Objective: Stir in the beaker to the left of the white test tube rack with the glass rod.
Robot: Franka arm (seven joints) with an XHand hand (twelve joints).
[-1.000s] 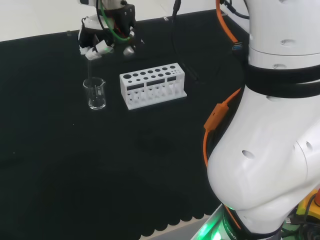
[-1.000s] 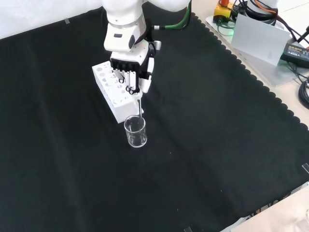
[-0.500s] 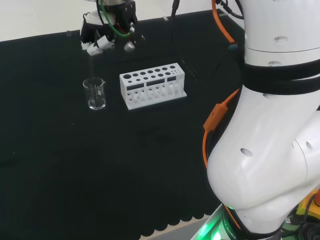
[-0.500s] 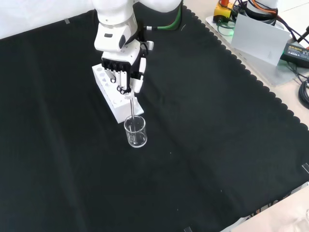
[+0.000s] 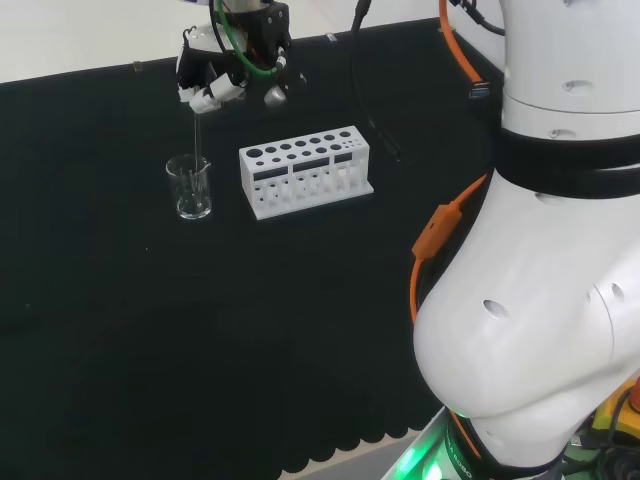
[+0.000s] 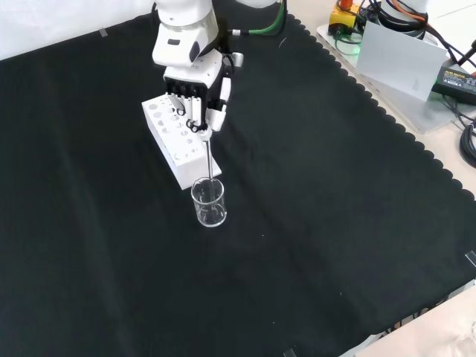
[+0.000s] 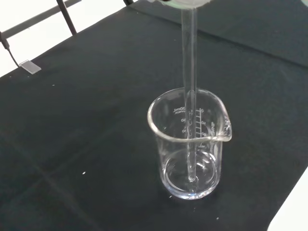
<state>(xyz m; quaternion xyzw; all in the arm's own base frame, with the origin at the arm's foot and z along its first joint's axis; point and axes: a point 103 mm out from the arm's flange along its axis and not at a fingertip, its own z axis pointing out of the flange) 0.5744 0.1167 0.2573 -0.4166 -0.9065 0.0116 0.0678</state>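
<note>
The hand [image 6: 195,97] hangs above the black-clothed table [image 6: 335,223], its fingers curled round the top of the glass rod [image 6: 210,158] and pinching it. The rod runs down from the fingers into the beaker [image 6: 209,202], slightly tilted in the front view. In the wrist view the rod [image 7: 189,96] passes through the mouth of the beaker [image 7: 188,149] — its lower end sits at or just above the clear base, a little off centre, though whether it actually touches the glass I cannot tell. The beaker stands upright, spout and printed scale plain to see (nothing visibly coloured inside it).

In the head view the beaker [image 5: 190,187] stands just left of the white test tube rack [image 5: 305,170], apart from it, with the hand [image 5: 235,75] above and behind both. In the front view the rack [image 6: 175,141] lies beyond the beaker, partly covered by the hand.
</note>
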